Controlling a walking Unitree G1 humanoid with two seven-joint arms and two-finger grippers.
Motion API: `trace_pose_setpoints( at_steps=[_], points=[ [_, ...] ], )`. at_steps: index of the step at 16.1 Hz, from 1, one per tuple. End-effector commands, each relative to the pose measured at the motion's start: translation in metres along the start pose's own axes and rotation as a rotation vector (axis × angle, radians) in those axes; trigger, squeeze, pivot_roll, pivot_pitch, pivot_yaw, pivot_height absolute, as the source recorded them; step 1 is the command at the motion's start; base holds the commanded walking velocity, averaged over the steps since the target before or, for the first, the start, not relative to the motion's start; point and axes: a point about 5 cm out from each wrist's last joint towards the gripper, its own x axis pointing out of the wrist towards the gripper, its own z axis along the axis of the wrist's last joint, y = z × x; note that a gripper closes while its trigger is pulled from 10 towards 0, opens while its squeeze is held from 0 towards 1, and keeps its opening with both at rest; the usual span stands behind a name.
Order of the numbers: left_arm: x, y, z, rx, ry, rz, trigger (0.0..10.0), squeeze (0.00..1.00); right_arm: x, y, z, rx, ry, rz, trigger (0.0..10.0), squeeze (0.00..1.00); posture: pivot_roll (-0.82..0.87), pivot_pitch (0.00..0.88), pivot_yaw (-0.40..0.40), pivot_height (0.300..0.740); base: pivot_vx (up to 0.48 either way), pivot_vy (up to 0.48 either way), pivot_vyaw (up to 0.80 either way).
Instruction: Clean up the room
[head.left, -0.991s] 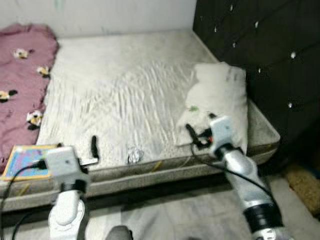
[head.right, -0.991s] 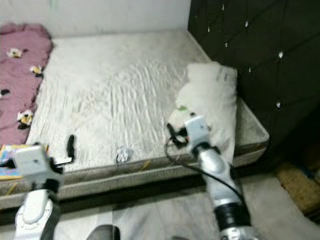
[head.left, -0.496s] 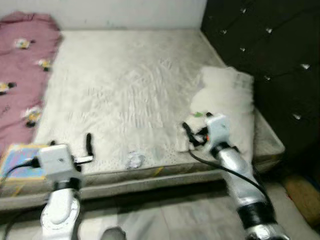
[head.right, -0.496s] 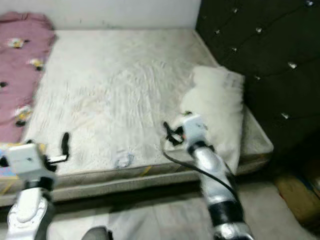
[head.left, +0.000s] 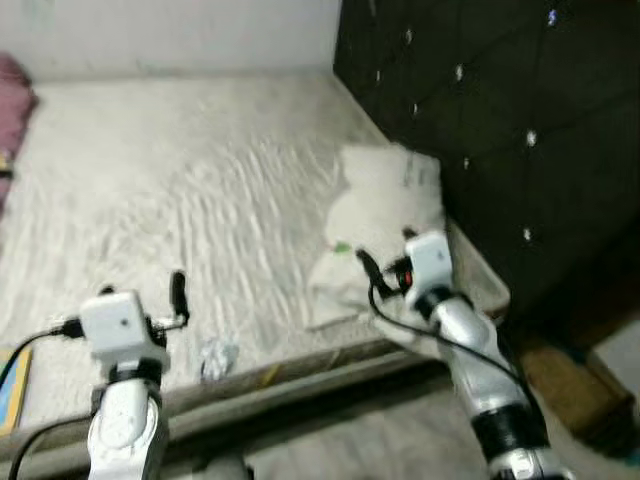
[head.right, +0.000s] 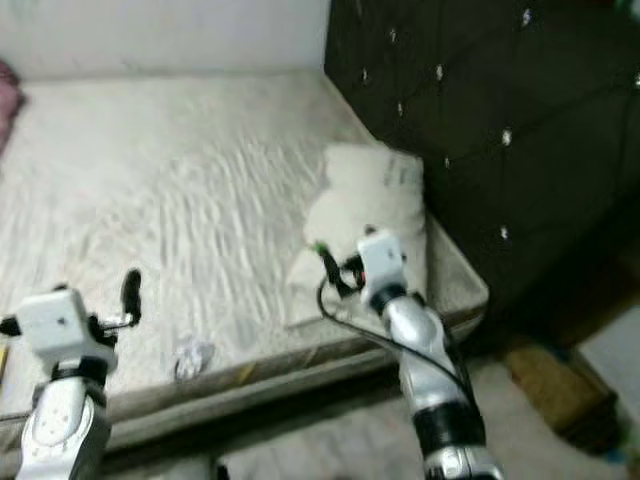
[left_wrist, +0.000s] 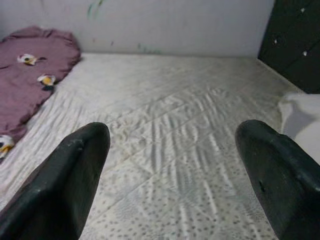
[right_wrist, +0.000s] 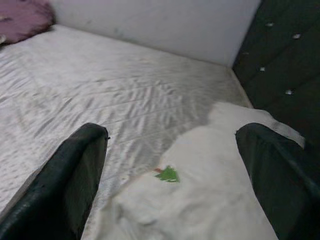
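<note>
As the view swung right, right hand (head.left: 366, 268) stayed over pillow (head.left: 385, 215).

1. A bare mattress (head.left: 150, 180) with a quilted, patterned cover runs up to a pale wall (head.left: 170, 30).
2. A dark tufted headboard (head.left: 480, 110) studded with shiny buttons stands along the mattress's right side.
3. The floor (head.left: 340, 440) below the mattress edge is light grey.
4. Something brown (head.left: 560, 385) lies on the floor near the headboard's foot; it is too blurred to tell more.
</note>
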Motion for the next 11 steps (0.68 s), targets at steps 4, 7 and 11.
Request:
trace_pose_setpoints(
  at_steps=[4, 7, 11],
  points=[
    [0.0005, -0.0061, -0.0013, -0.017, 0.017, -0.005, 10.0, 0.0, -0.0063, -0.0076, -0.0052, -0.012, 0.019, -0.015, 10.0, 0.0, 0.03, 0.027, -0.079, 0.74, 0.0, 0.0, 0.8],
    [0.0015, -0.0076, -0.0013, -0.026, 0.015, -0.02, 10.0, 0.0, -0.0061, -0.0075, -0.0051, -0.013, 0.018, -0.013, 10.0, 0.0, 0.03, 0.027, -0.079, 0.74, 0.0, 0.0, 0.69],
    [0.0008, -0.01, -0.0016, -0.042, 0.011, -0.033, 10.0, 0.0, -0.0061, -0.0074, -0.0065, -0.013, 0.02, -0.011, 10.0, 0.0, 0.03, 0.013, -0.082, 0.74, 0.0, 0.0, 0.57]
  ],
)
